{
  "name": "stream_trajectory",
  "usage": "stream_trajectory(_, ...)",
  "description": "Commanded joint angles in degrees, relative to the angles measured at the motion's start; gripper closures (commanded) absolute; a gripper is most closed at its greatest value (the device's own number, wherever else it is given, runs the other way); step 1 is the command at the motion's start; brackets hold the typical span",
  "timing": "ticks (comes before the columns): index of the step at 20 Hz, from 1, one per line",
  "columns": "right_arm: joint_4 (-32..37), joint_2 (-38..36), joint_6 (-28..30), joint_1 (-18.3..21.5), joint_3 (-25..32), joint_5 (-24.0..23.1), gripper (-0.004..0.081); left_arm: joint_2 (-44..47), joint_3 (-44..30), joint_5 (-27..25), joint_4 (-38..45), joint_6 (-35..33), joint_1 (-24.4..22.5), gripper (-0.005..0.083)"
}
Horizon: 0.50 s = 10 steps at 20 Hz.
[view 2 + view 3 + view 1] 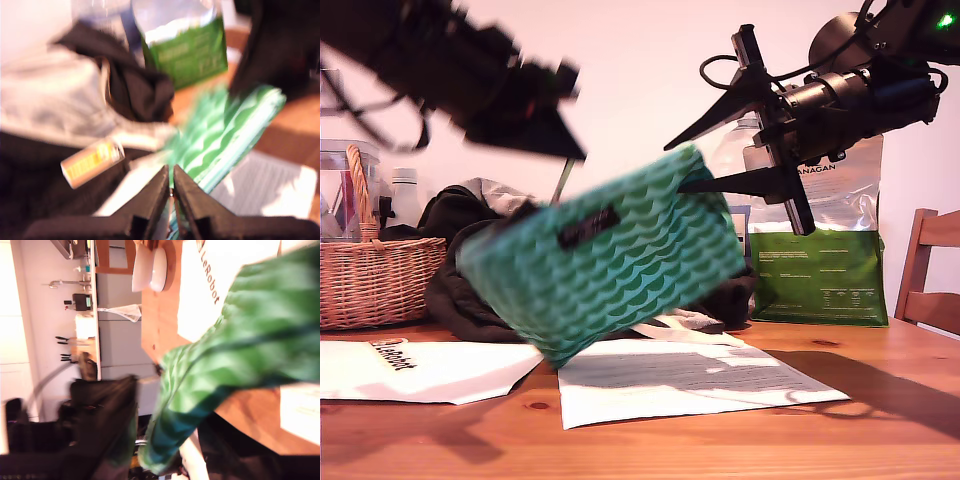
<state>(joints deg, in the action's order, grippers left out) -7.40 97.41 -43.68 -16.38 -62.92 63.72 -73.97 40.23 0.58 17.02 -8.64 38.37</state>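
- Exterior view: the green pouch (610,265) hangs in the air above the table (880,410) between both arms. Its long axis slopes up toward the exterior view's right.
- Tool of my first gripper (171,189): fingers together, clamped on a thin edge of the pouch, which runs straight away from it.
- Tool of my second gripper (674,168): fingers apart about the pouch's upper corner; I cannot tell whether they pinch it.
- Underneath lie white papers (670,385) on the wood. A basket (375,280), dark clothes (455,295) and a green bag (815,275) stand behind.
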Motion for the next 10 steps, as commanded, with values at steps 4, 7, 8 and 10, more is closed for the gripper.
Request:
stream_trajectory(4, 0.4, -0.2, -0.3, -2.4, -1.0, -0.2, 0.0441, 0.2, 3.9, 1.9, -1.4, -1.5, 0.0, 0.0794)
stream_trajectory(7, 0.5, -0.2, -0.2, -2.3, -1.0, -1.3, 0.0459, 0.2, 5.6, 2.8, -3.0, -2.4, -1.3, 0.0794)
stream_trajectory(8, 0.4, -0.2, -0.2, -2.3, -1.0, -1.2, 0.0459, 0.2, 5.6, 3.3, -4.4, -2.4, -1.8, 0.0794)
stream_trajectory(10, 0.3, -0.2, 0.4, -2.4, -1.0, -1.1, 0.0459, 0.2, 5.6, 3.7, -9.0, -2.3, -2.6, 0.0794)
